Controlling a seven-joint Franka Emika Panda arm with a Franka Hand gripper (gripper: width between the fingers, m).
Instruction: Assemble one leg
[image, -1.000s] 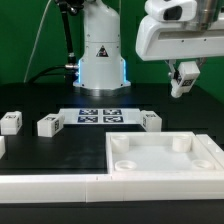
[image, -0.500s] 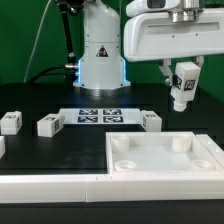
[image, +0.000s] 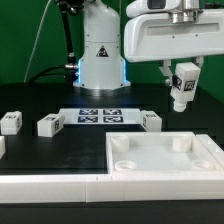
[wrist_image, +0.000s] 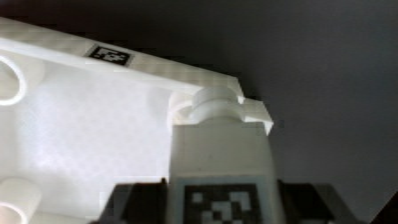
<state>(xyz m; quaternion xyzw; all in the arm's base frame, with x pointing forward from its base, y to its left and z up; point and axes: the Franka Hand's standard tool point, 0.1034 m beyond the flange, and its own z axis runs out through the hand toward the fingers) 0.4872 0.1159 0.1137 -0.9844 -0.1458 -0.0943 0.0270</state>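
My gripper (image: 183, 88) hangs in the air at the exterior view's right, above the far right corner of the large white plate (image: 165, 172). It is shut on a white leg (image: 184, 84) with a black-and-white marker on its face. In the wrist view the held leg (wrist_image: 221, 150) stands between the dark fingers (wrist_image: 134, 203), over the plate's corner socket (wrist_image: 217, 103). Four more legs lie on the black table: one cut off by the left edge, one at far left (image: 10, 122), one beside it (image: 49, 125), one near the plate's back edge (image: 151, 120).
The marker board (image: 99, 116) lies flat in front of the robot base (image: 100, 55). A long white rail (image: 50, 187) runs along the table's front, left of the plate.
From one second ago the arm came toward the exterior view's camera and the leg turned its marker face to the camera. In the last half second nothing moved.
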